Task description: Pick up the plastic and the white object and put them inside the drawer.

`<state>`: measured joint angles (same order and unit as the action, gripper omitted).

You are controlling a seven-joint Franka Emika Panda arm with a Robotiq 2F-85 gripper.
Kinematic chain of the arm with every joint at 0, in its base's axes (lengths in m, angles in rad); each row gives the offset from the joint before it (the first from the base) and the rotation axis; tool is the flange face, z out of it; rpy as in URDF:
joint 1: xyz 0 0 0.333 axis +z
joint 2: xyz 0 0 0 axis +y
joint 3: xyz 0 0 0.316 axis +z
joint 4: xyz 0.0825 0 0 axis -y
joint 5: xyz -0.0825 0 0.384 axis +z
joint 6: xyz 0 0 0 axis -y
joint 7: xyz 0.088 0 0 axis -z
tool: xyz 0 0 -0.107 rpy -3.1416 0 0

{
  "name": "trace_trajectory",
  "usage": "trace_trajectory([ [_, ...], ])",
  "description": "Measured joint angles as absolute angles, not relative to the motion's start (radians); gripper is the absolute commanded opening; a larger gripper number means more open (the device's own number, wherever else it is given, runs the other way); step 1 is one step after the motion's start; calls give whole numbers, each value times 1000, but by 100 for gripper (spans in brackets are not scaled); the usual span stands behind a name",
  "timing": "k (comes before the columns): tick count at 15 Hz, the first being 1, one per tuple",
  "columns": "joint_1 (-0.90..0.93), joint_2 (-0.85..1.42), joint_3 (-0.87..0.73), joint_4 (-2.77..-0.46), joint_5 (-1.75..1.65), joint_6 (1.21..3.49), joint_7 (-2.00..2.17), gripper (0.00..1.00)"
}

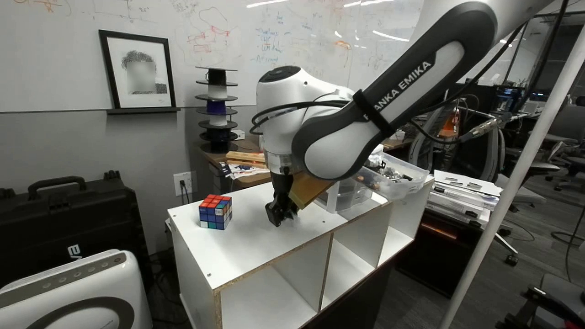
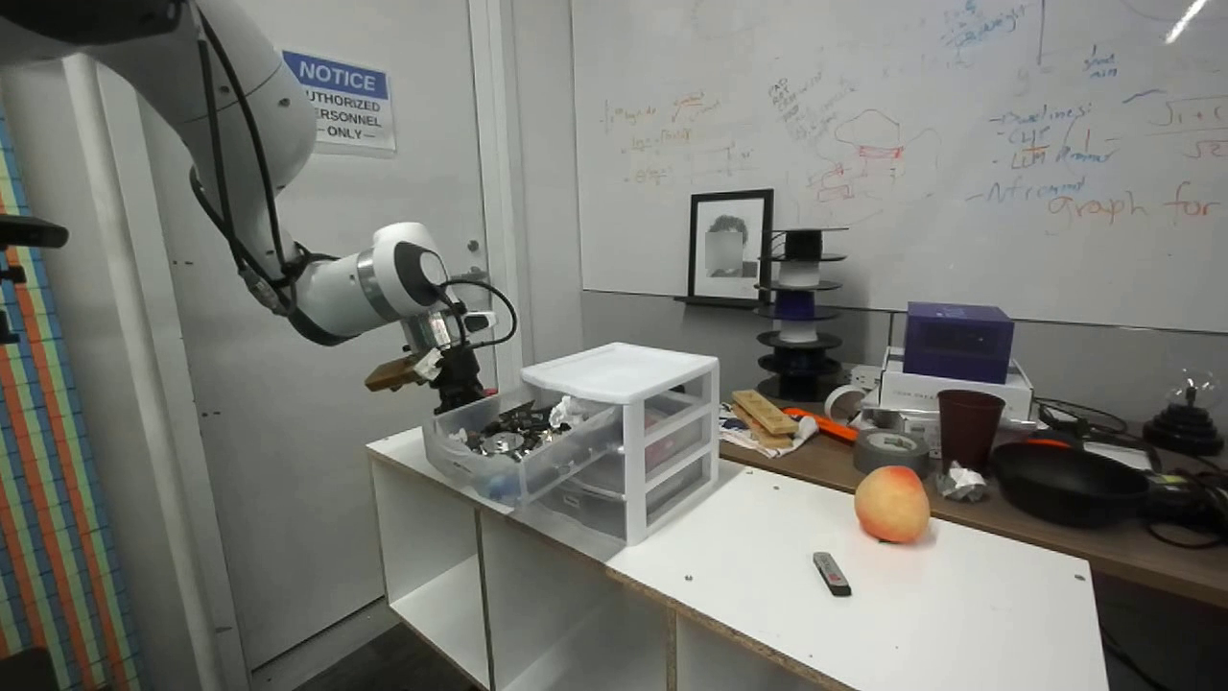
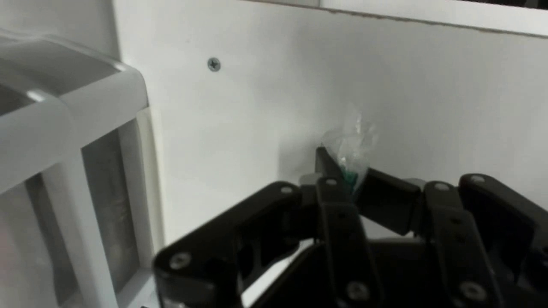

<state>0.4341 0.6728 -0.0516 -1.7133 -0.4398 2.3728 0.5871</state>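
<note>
We see the gripper with its jaws drawn nearly together on a piece of clear plastic, crumpled and carrying a small teal patch; it sticks out past the fingertips, close over the top of the white cabinet, and we cannot tell whether it touches the board. In the wrist view the cabinet's front edge runs across the upper part, well apart from the fingers, and bare board, with one screw in it, fills the room between. On the left of that view the drawer unit walls off the space, a strip of bare top lying between it and the fingers. In an exterior view the gripper stands between this unit and a Rubik's cube, with open board on the cube's side; a brown block close above the gripper juts toward the unit, and we cannot judge the gap there. The unit's top drawer is pulled out toward the front edge, open from above, and holds loose clutter with a crumpled white piece on it; whether that is the task's white object we cannot tell. On the unit's other side a peach sits near the rear edge and a small grey-and-black stick lies nearer the middle.
</note>
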Motion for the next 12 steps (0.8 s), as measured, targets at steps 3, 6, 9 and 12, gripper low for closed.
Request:
trace_trajectory([
  [3,438,560,-15,-1786,-440,2379,584,3],
  [6,433,411,19,-1868,-416,2377,580,3],
  [9,399,259,50,-1941,-332,2362,555,3],
  [12,333,107,69,-2011,-208,2321,511,2],
])
